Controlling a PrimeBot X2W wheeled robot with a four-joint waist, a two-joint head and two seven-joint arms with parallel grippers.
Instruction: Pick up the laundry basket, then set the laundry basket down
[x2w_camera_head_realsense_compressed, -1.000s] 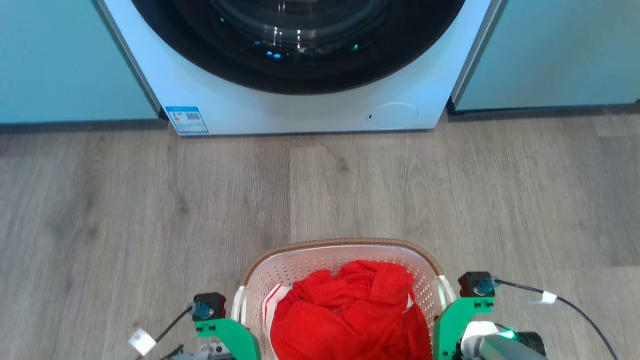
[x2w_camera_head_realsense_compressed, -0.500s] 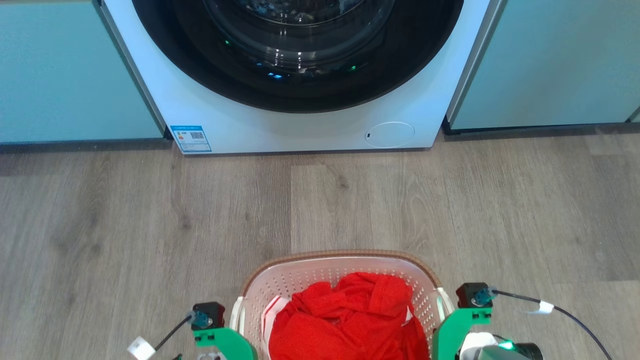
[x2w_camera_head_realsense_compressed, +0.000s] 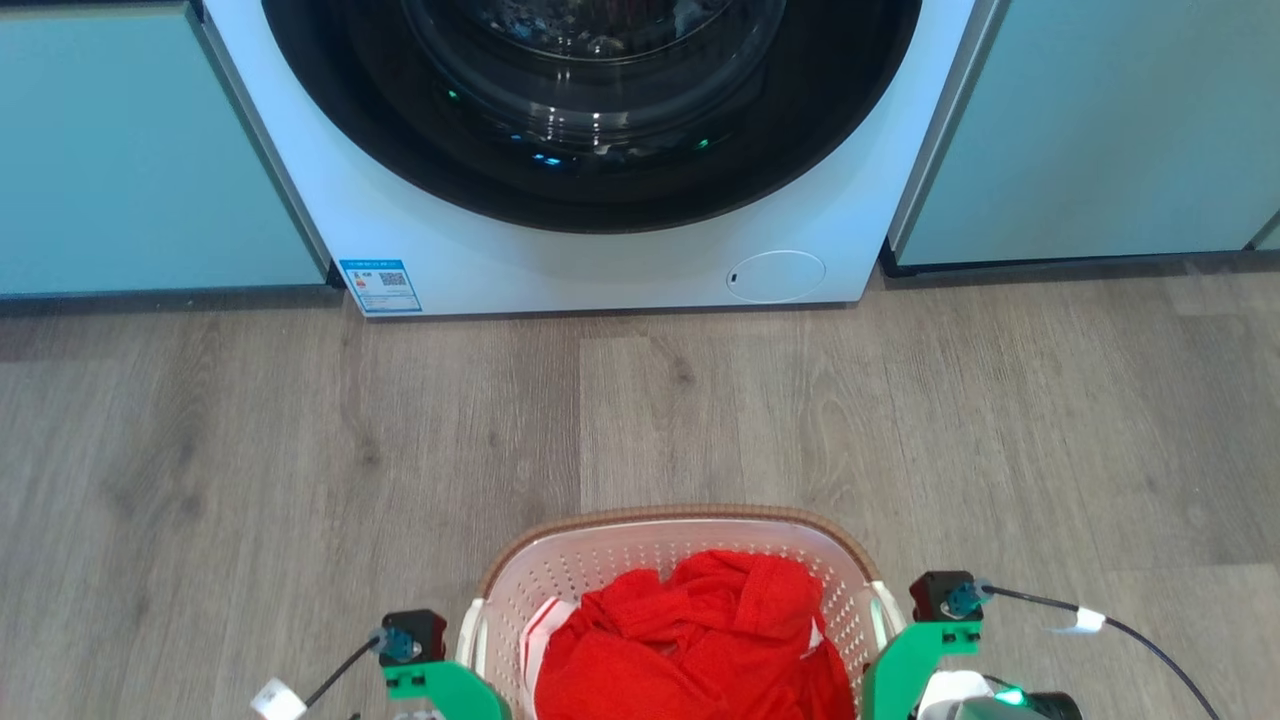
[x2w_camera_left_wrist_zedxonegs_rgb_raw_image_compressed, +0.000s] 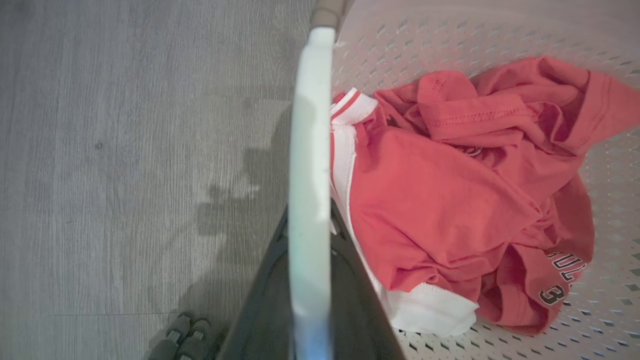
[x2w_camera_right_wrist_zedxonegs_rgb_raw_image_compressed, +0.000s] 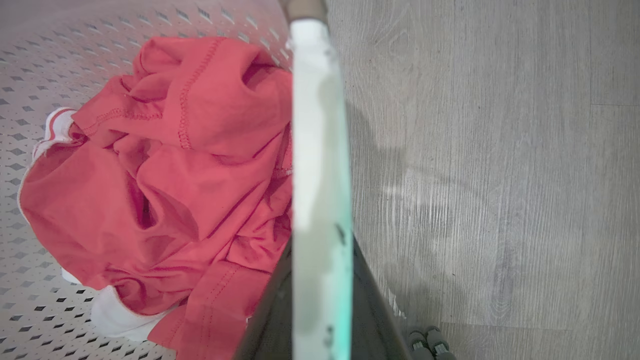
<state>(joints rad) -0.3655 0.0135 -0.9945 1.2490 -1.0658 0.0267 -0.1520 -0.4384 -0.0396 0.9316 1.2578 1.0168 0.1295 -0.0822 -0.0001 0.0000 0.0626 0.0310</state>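
Camera shifted slightly, laundry basket (x2w_camera_head_realsense_compressed: 600, 565) apparently pinched in left gripper (x2w_camera_left_wrist_zedxonegs_rgb_raw_image_compressed: 309, 235), right gripper (x2w_camera_right_wrist_zedxonegs_rgb_raw_image_compressed: 320, 250) jaws

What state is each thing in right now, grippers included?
laundry basket: upright, gripped at both side handles, loaded.
left gripper: shut on the left handle.
right gripper: shut on the right handle.
red garment: crumpled, inside the basket.
washing machine door: shut.
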